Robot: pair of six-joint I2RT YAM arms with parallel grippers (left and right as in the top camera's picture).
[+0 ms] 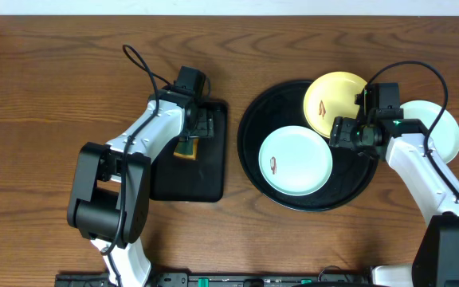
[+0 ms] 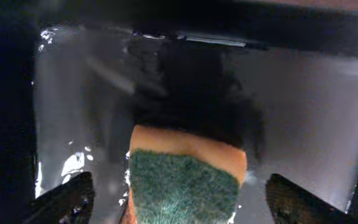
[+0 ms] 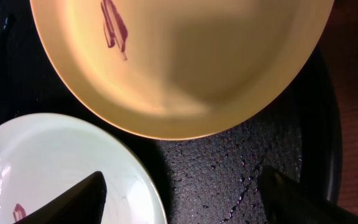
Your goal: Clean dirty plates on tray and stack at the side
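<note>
Jaws wide on both arms, nothing held.
Right gripper (image 3: 182,186) hovers over the round black tray (image 1: 253,135) between yellow plate (image 1: 335,102) and mint-white plate (image 1: 296,162) (both smeared); a third plate (image 1: 446,127) sits on the table (image 1: 54,80) just beside. Left gripper (image 2: 178,196) straddles a sponge (image 2: 185,168) on the rectangular tray (image 1: 190,182).

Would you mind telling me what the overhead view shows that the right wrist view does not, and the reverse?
Only overhead: the rectangular black tray holding an orange sponge with a green scouring face, and a pale mint-white round plate lying outside the glossy round black tray. Only right wrist: water beads on that tray's floor. Both: the smeared yellow round plate and another smeared pale mint round plate on the round tray.
</note>
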